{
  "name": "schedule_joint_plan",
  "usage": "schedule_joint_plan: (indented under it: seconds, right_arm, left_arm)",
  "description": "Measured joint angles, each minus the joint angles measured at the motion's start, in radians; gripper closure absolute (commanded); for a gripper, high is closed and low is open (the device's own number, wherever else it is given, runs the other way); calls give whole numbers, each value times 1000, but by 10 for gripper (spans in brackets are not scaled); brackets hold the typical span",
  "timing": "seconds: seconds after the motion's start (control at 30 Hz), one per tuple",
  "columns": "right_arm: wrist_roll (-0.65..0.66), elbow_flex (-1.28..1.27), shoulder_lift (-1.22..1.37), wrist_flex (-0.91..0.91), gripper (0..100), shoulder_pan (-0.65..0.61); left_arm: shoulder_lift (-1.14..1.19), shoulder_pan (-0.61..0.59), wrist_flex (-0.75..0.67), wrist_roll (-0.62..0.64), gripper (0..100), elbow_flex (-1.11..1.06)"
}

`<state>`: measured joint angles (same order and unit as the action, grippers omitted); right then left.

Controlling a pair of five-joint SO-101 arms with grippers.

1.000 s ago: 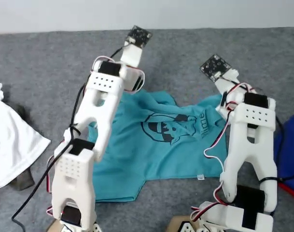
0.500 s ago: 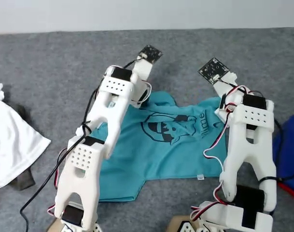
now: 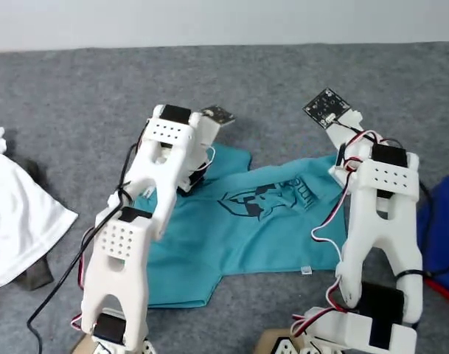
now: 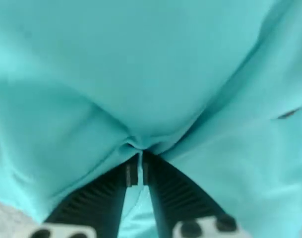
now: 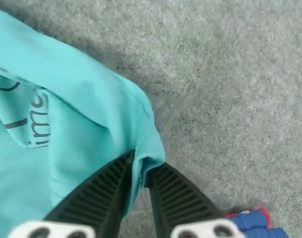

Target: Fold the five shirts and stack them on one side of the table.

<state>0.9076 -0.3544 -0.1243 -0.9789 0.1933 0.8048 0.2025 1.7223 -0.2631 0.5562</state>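
A teal shirt (image 3: 239, 221) with a dark print lies across the middle of the grey table, between my two arms. In the left wrist view my left gripper (image 4: 140, 171) is shut on a pinched fold of the teal shirt (image 4: 141, 74). From above, that arm's gripper (image 3: 197, 171) sits at the shirt's far left part. My right gripper (image 5: 140, 173) is shut on the edge of the teal shirt (image 5: 81, 124), over bare carpet; seen from above it sits at the shirt's far right corner (image 3: 340, 164).
A white shirt (image 3: 18, 214) lies at the left edge over a dark garment (image 3: 36, 274). A blue garment (image 3: 439, 228) with red trim lies at the right edge, and again by the right gripper (image 5: 252, 220). Grey carpet (image 3: 283, 81) extends to the far wall.
The left arm has pulled back toward me and lowered, dragging the shirt's far edge with it so the print is now foreshortened. The right arm has stayed put.
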Motion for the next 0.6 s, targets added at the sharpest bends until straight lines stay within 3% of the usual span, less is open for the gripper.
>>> schedule_joint_plan:
  seconds: [0.3, 0.6]
  right_arm:
    - [0, 0, 0, 0, 989, 20]
    - [0, 0, 0, 0, 989, 20]
  left_arm:
    - [-362, 15, 0, -5, 876, -57]
    - [-296, -21, -206, 64, 813, -61]
